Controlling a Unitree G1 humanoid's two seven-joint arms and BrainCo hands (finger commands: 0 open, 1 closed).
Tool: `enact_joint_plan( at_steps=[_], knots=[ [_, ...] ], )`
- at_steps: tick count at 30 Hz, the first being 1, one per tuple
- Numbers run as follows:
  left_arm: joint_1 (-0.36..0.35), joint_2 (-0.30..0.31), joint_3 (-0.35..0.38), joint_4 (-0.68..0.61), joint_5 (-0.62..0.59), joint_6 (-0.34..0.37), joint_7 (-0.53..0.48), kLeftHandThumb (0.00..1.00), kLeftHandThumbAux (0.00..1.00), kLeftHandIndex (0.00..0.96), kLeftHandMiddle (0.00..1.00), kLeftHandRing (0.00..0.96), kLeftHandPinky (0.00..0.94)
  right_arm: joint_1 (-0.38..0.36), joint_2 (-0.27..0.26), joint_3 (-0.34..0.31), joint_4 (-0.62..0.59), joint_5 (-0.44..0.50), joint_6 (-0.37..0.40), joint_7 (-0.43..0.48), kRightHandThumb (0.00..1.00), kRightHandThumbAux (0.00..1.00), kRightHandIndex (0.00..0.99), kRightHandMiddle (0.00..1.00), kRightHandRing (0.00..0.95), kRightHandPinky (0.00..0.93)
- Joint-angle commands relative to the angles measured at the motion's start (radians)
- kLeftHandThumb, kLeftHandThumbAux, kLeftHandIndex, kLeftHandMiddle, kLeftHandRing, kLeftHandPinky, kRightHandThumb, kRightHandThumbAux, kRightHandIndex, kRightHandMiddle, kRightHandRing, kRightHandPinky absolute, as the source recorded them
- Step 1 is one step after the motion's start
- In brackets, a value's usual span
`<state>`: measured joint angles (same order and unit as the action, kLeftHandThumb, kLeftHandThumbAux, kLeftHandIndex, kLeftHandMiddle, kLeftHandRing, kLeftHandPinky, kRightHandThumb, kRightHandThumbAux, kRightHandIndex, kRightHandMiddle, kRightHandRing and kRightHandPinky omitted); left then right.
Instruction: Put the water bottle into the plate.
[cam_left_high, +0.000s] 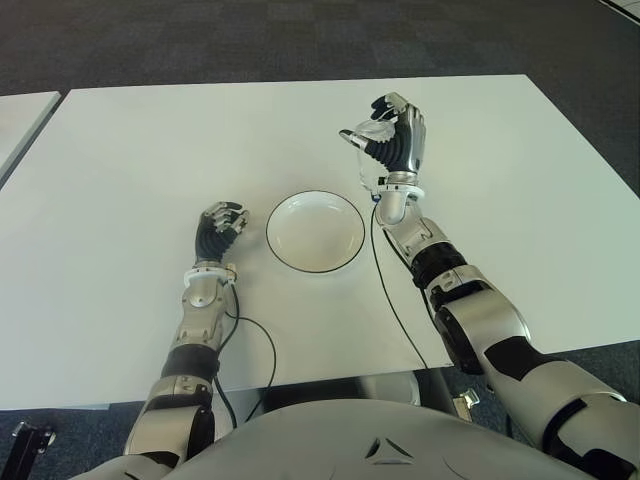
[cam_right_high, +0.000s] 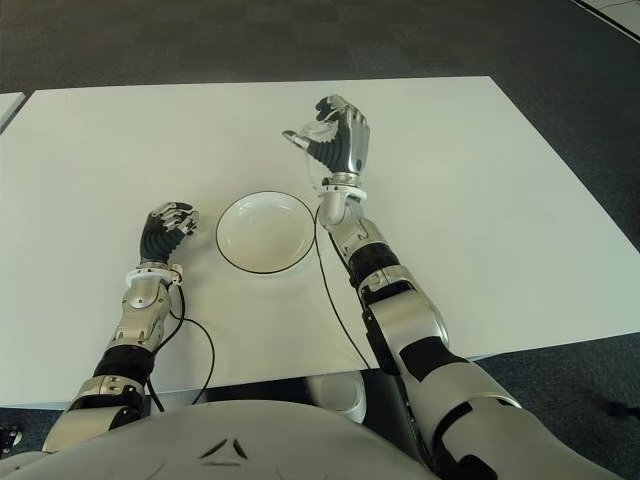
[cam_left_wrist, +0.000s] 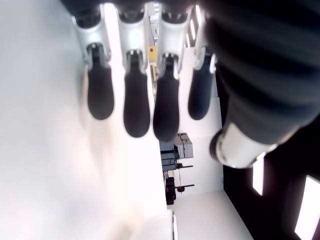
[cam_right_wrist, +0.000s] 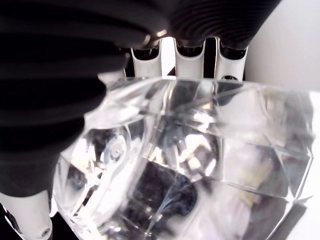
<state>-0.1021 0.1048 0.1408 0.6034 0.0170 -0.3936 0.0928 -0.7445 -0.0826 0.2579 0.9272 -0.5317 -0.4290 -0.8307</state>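
Right hand (cam_left_high: 392, 135) grips the clear bottle (cam_left_high: 368, 160) above the white table (cam_left_high: 140, 150), just right of and beyond the plate (cam_left_high: 315, 232), its dark fingers (cam_left_high: 405, 140) wrapped around the plastic. From the head camera the bottle is mostly hidden behind the hand, showing only as a pale, glassy shape at the palm side; whether it touches the table cannot be told from there. The right wrist view fills in what the head views lack: faceted transparent plastic pressed close to the lens, with the thumb across one side and three fingertips closing over the far edge, a firm hold all round.

Left hand (cam_left_high: 220, 228) shows to the left of the plate, near the table's front half, fingers curled inward and holding nothing. Its wrist view shows four dark fingertips (cam_left_wrist: 137, 102) bent over bare white surface, with no object between them and the palm.

The plate, white with a thin dark rim, sits between the two hands and holds nothing. A black cable (cam_left_high: 400, 315) trails from the right forearm across the table toward the near edge, and another loops by the left forearm. Dark carpet (cam_left_high: 300, 40) lies beyond the table's far edge.
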Motion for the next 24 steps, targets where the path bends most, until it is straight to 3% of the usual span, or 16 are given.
enact_joint_plan(
  at_steps=[1, 9, 13, 24],
  knots=[
    [0.017, -0.003, -0.003, 0.018, -0.002, 0.028, -0.005, 0.704, 0.713, 0.433, 0.581, 0.571, 0.549, -0.03, -0.003, 0.027, 0.016, -0.012, -0.074, 0.048, 0.706, 0.725, 0.438, 0.895, 0.891, 0.881],
    [0.016, -0.004, -0.005, 0.015, 0.001, 0.033, -0.001, 0.705, 0.713, 0.433, 0.583, 0.575, 0.553, -0.076, 0.0, 0.08, 0.041, -0.048, -0.166, 0.101, 0.703, 0.727, 0.437, 0.899, 0.897, 0.882],
    [0.015, -0.004, -0.005, 0.014, 0.002, 0.04, 0.002, 0.705, 0.713, 0.433, 0.586, 0.578, 0.555, -0.082, -0.012, 0.103, 0.05, -0.05, -0.207, 0.176, 0.703, 0.727, 0.437, 0.899, 0.895, 0.878],
    [0.014, -0.01, 0.0, 0.013, 0.001, 0.05, 0.013, 0.705, 0.713, 0.433, 0.583, 0.57, 0.549, -0.088, -0.017, 0.165, 0.083, -0.085, -0.267, 0.3, 0.703, 0.725, 0.438, 0.891, 0.884, 0.868]
  ],
)
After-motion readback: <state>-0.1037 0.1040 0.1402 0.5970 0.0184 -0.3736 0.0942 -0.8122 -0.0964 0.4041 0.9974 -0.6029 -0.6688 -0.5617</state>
